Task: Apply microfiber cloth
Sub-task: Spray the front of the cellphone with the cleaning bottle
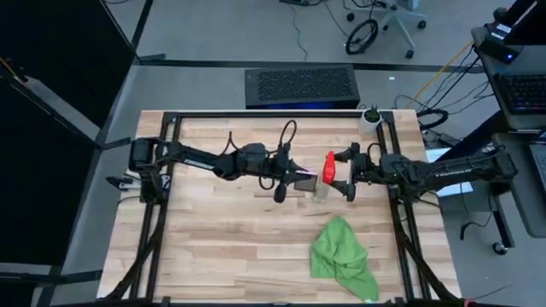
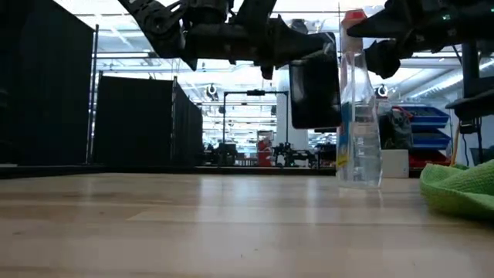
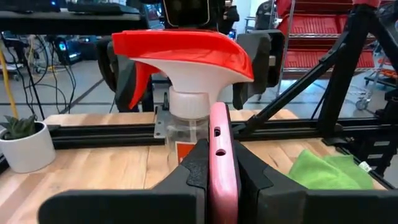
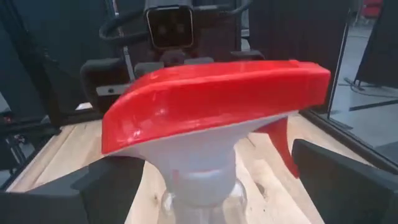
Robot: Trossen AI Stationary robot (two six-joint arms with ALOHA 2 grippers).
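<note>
The bright green microfiber cloth (image 1: 341,256) lies crumpled on the wooden table near its front right, with no gripper touching it (image 2: 463,189). My left gripper (image 1: 293,181) is at the table's middle, shut on a small black phone (image 2: 315,89) with a pink rim. Just to the phone's right a clear spray bottle (image 2: 359,131) with a red nozzle (image 4: 211,106) stands upright on its base. My right gripper (image 1: 341,176) is open. Its fingers stand on either side of the bottle's neck, apart from it. My left gripper pinches the phone between its two fingers, one on each flat face, with the pink rim (image 3: 222,146) showing between them. The fingers come level from the table's left. The phone is lifted clear of the table and stands on edge (image 2: 315,116).
A black perforated box (image 1: 300,85) sits beyond the table's far edge. A small potted plant (image 1: 371,115) stands at the far right corner. Black frame rails (image 1: 397,222) run along the table's left and right sides. Bare wood lies at the near left.
</note>
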